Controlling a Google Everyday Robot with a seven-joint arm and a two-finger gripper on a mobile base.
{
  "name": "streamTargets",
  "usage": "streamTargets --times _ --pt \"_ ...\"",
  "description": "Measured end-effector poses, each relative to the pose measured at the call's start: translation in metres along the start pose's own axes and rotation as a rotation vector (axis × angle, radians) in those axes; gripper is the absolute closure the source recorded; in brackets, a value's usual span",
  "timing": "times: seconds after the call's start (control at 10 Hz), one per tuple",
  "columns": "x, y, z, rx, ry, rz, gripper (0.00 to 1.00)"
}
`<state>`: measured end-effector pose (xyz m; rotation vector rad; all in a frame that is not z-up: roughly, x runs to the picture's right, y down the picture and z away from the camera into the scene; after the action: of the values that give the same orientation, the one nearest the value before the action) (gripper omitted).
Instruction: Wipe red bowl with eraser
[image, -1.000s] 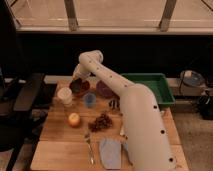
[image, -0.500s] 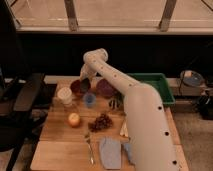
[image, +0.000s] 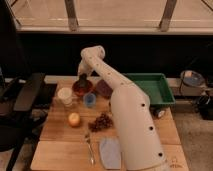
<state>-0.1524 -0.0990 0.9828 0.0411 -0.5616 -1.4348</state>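
The red bowl sits at the back left of the wooden table, left of the purple bowl. My gripper points down right over the red bowl, at or just inside its rim. The white arm reaches to it from the lower right and covers part of the table. I cannot make out the eraser; it is hidden at the gripper or out of view.
A white cup and a blue cup stand just in front of the bowls. Nearer lie an orange, grapes, a fork and a grey-blue cloth. A green tray sits right, a black chair left.
The gripper has shifted a little over the red bowl. The red bowl has shifted slightly to the right; the other things on the table have stayed put.
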Motion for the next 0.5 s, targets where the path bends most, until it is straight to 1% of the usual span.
streamTargets --times 0.2,0.3,0.5 --pt "-0.011 -0.016 -0.002 0.052 -0.005 -0.006 1.00" --pt "-0.020 -0.017 -0.008 0.069 -0.012 -0.004 1.00" --pt "-0.034 -0.019 -0.018 0.073 -0.027 -0.003 1.00"
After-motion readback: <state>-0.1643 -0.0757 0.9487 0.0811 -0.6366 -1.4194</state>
